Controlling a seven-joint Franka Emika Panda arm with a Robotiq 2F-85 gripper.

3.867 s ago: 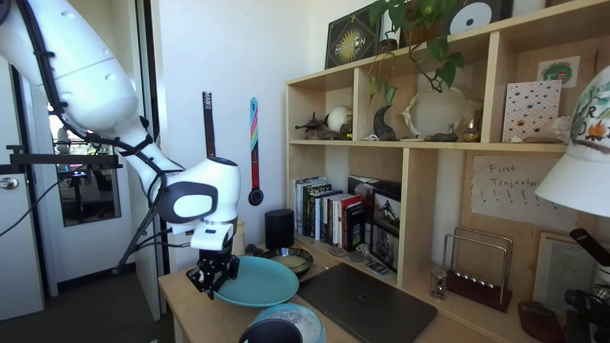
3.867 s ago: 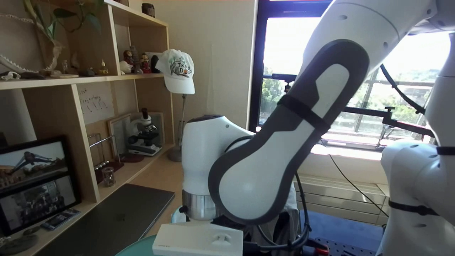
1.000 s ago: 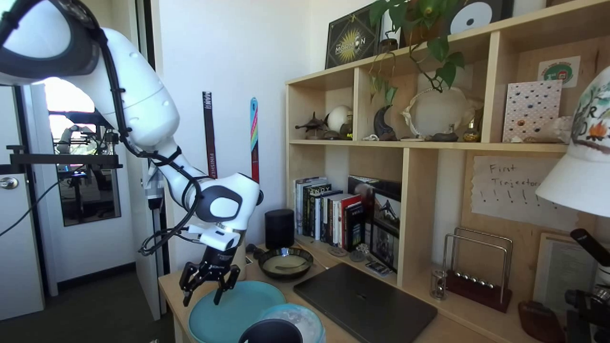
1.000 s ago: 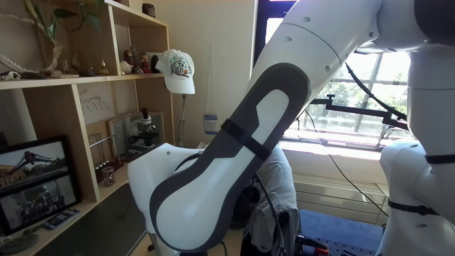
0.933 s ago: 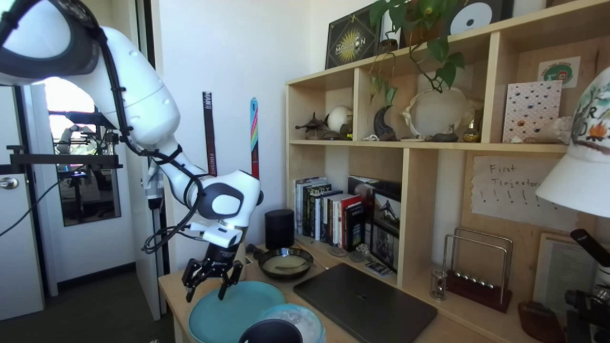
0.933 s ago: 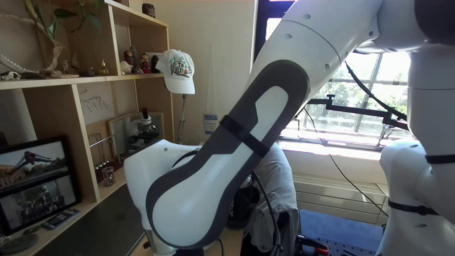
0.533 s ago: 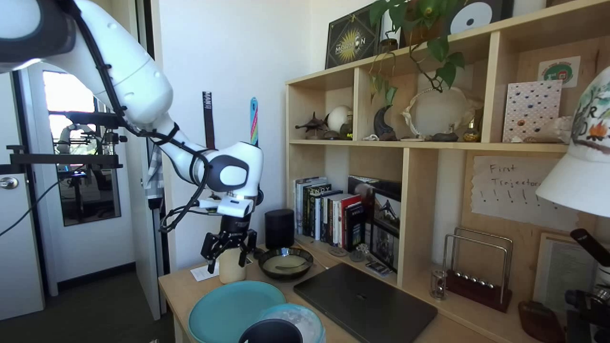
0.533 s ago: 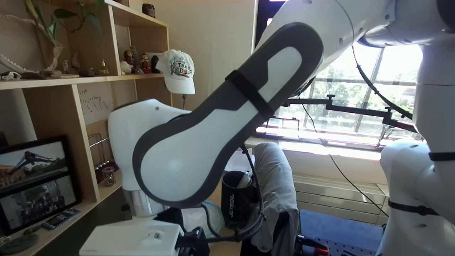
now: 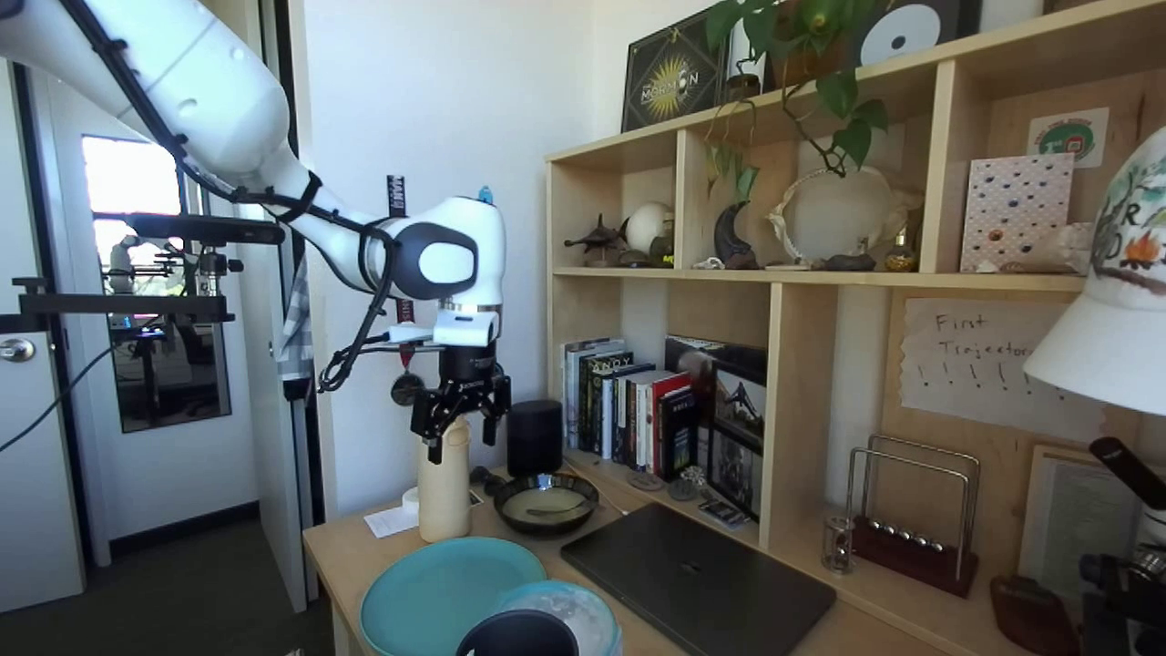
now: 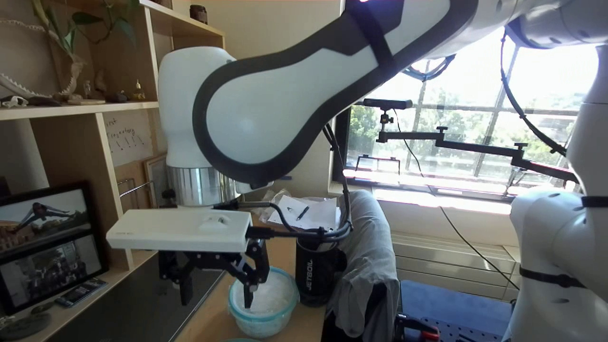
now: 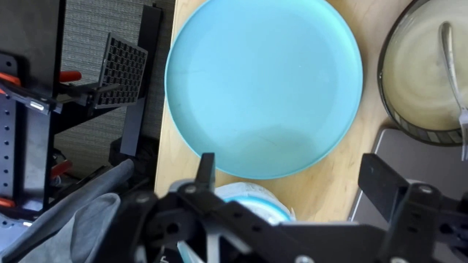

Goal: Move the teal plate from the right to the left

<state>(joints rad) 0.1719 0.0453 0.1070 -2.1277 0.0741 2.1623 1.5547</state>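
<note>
The teal plate (image 9: 446, 594) lies flat on the wooden desk, close to its edge, in front of the cream bottle (image 9: 444, 497). Seen in the wrist view, the plate (image 11: 263, 80) fills the upper middle, its whole near rim visible. Only a sliver of it shows at the bottom of an exterior view, below the teal-rimmed container. My gripper (image 9: 463, 445) hangs well above the desk, pointing down, apart from the plate. Its two fingers stand wide apart with nothing between them, as the gripper (image 10: 217, 300) also shows from the opposite side.
A teal-rimmed container (image 10: 263, 304) stands right beside the plate, with a black cup (image 10: 313, 270) next to it. A closed laptop (image 9: 697, 579) and a dark bowl (image 9: 547, 504) with a fork lie toward the shelf (image 9: 774, 392). The desk edge is near the plate.
About four seconds ago my gripper was at the plate's rim, with the plate nearer the bowl. The plate has since moved toward the teal-rimmed container; my gripper has opened and risen away.
</note>
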